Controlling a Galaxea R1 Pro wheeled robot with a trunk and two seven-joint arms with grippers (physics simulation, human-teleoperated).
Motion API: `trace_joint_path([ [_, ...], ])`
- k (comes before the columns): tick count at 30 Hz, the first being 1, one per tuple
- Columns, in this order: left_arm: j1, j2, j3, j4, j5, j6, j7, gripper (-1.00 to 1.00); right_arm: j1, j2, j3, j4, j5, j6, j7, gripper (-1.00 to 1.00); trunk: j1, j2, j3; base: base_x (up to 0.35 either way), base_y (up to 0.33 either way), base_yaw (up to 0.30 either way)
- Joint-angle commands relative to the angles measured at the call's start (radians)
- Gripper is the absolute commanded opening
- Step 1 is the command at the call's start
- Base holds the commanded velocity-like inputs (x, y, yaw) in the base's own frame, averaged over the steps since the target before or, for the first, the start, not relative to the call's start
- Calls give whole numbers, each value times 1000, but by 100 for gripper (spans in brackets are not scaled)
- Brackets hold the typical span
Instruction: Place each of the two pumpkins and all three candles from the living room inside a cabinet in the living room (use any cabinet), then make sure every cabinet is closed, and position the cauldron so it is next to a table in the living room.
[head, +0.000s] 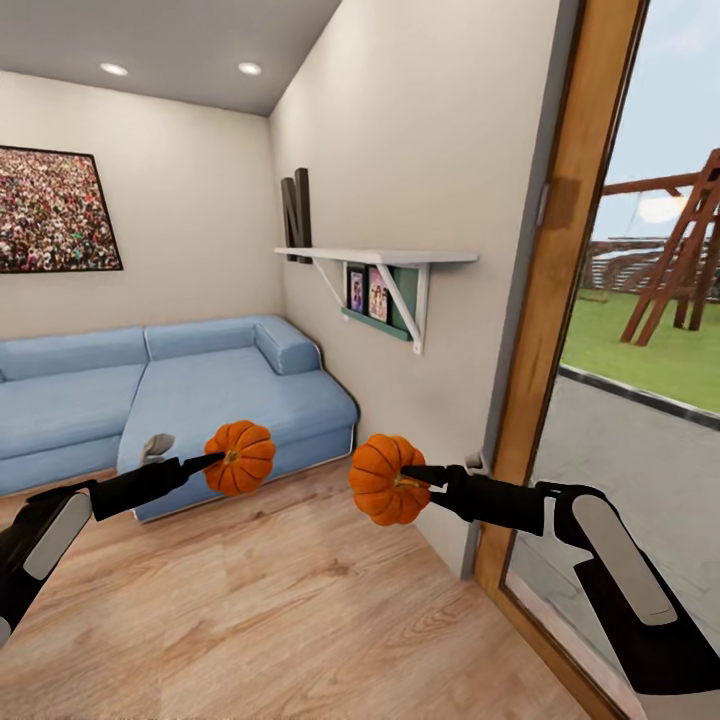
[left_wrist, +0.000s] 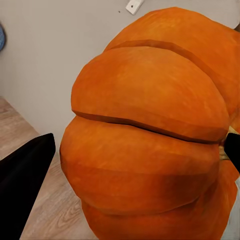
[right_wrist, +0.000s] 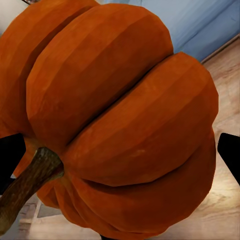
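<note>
I have a pumpkin clenched in each pincer, both held above the wooden floor (head: 300, 610): the left pincer (head: 212, 462) grips its pumpkin (head: 241, 457) at about 8 o'clock of centre, the right pincer (head: 415, 476) grips the other pumpkin (head: 386, 479) at about 6. Each pumpkin is tipped on its side, stem axis roughly level and pointing back toward its own pincer. The blue sofa (head: 150, 385) sits behind, at 10 o'clock.
</note>
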Motion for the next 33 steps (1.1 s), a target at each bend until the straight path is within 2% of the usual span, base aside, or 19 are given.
trace_joint_path([
  [1, -1, 1, -2, 0, 10, 7, 0, -100, -1, -1, 1, -1, -11, 1, -10, -100, 0, -1, -2, -10, 0, 24],
  [11, 0, 0, -2, -2, 10, 4, -1, -100, -1, -1, 1, -1, -10, 1, -10, -100, 0, -1, -2, -264, 0, 37],
  [18, 0, -1, -2, -4, 11, 4, -1, -100, -1, 0, 2, -1, -9, 1, -10, -100, 0, -1, -2, -336, -19, 255],
  [24, 0, -1, -2, -5, 10, 3, -2, -100, -1, 2, 2, -1, -9, 1, -10, -100, 0, -1, -2, -271, -157, 286],
  [29, 0, 1, -2, -5, 11, 5, -4, -100, -1, 2, 3, -1, -9, 1, -10, -100, 0, -1, -2, -78, -74, 288],
  [33, 0, 1, -2, -7, 11, 5, -5, -100, -1, 2, 3, -1, -9, 1, -10, -100, -12, 20, 7, -14, -13, 289],
])
